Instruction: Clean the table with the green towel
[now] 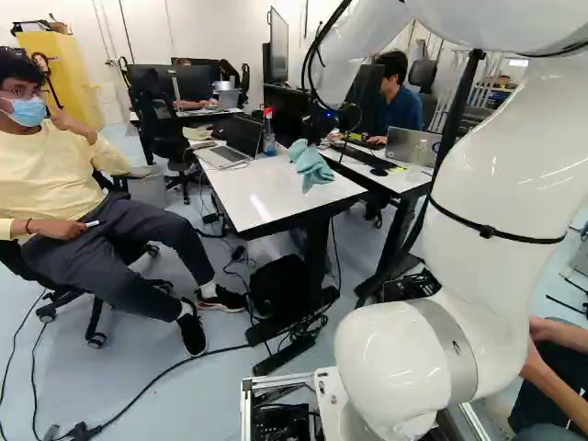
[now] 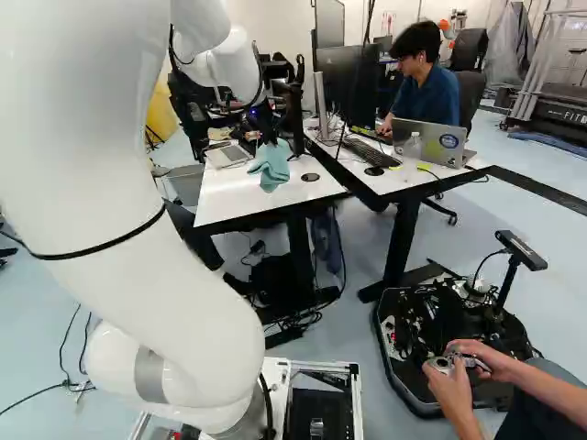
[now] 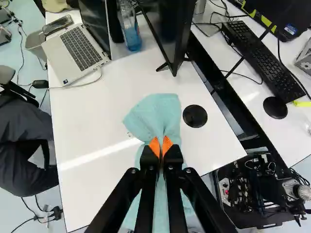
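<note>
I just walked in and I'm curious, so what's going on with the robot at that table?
The robot's gripper is shut on the green towel, holding it bunched over the white table it is meant to clean. I can't tell whether the towel touches the tabletop. A laptop, a bottle and a black disc are on the table.

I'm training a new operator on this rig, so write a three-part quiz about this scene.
1. True or false: the black gripper is shut on the pale blue-green cloth towel.
2. On the white table under the towel, what lies closest to it in the wrist view? (a) open silver laptop (b) flat round black disc (c) clear bottle
3. Fill in "same" or "neighbouring": the black keyboard lies on the ____ table.
Key: 1 true; 2 b; 3 neighbouring
</note>
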Motion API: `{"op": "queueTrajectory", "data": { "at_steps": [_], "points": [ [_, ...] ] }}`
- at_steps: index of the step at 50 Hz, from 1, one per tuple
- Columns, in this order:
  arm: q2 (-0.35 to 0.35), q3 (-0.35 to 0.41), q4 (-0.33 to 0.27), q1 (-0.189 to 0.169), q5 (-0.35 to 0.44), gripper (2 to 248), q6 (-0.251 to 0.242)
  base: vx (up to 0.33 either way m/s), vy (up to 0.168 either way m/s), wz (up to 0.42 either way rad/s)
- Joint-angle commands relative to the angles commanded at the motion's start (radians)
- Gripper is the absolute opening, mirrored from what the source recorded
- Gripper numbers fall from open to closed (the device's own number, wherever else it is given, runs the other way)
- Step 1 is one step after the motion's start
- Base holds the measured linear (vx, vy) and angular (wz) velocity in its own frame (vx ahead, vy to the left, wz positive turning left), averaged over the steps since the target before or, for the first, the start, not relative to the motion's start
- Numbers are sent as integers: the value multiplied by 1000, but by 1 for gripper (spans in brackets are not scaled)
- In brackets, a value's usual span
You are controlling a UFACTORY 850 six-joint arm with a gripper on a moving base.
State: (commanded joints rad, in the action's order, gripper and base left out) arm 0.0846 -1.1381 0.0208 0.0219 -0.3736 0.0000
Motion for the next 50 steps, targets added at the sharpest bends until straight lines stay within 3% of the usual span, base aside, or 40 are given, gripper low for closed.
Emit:
{"op": "queueTrajectory", "data": {
  "at_steps": [50],
  "points": [
    [-65, 67, 0, 72, 0, 28, 0, 0, 0, 0]
  ]
}}
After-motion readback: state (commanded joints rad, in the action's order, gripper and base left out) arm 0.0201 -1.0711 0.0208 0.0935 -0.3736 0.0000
